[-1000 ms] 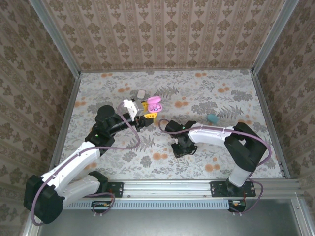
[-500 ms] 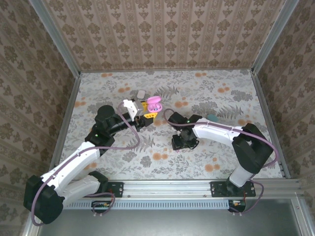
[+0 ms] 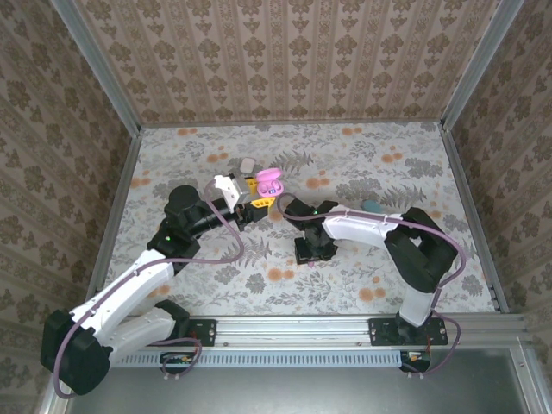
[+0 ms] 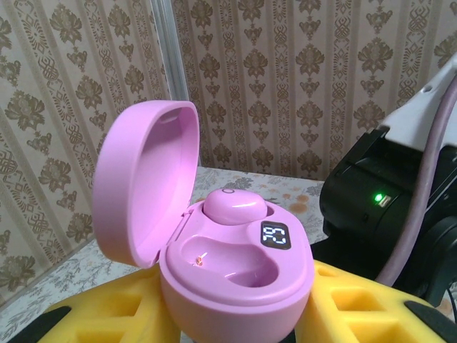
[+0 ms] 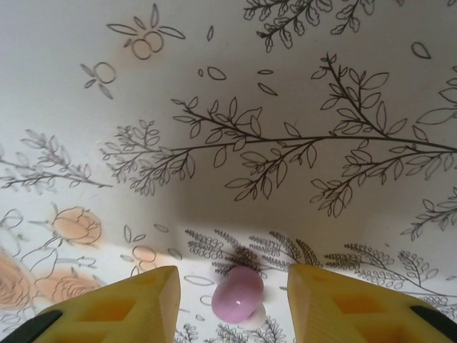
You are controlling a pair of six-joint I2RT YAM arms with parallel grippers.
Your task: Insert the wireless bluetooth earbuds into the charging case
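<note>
Seen from above, just left of and beyond the pink charging case (image 3: 270, 181): a small white case (image 3: 247, 164) lying on the floral counter (image 3: 388, 164).

Next, the left hand (image 3: 261, 195), clenched on the charging case, with yellow fingers (image 4: 107, 311) pressed to either side of the shell. Lid (image 4: 146, 179) of the case swung up and back on its left side. Inside, in the far well, a docked earbud (image 4: 234, 207), pink, seated with its rounded back up. Near well bare, with a gold glint at its floor. Right of the docked earbud, on the case's inner face, a dark display (image 4: 275, 236) lit with two blocky white characters, perhaps digits, not surely legible. Right of the case in the left wrist view, a black arm housing with a green light (image 4: 378, 199) glowing.

Right of the case and nearer the arm bases, the right hand (image 3: 309, 252), pointed down at the counter and released, its yellow fingers (image 5: 128, 307) about half open and touching nothing. Between them, on the counter, a loose earbud (image 5: 238, 301), pink, apart from both fingers and well clear of the case.

Farthest right of the case, a teal case (image 3: 373, 207) on the counter, just beside the right arm.
</note>
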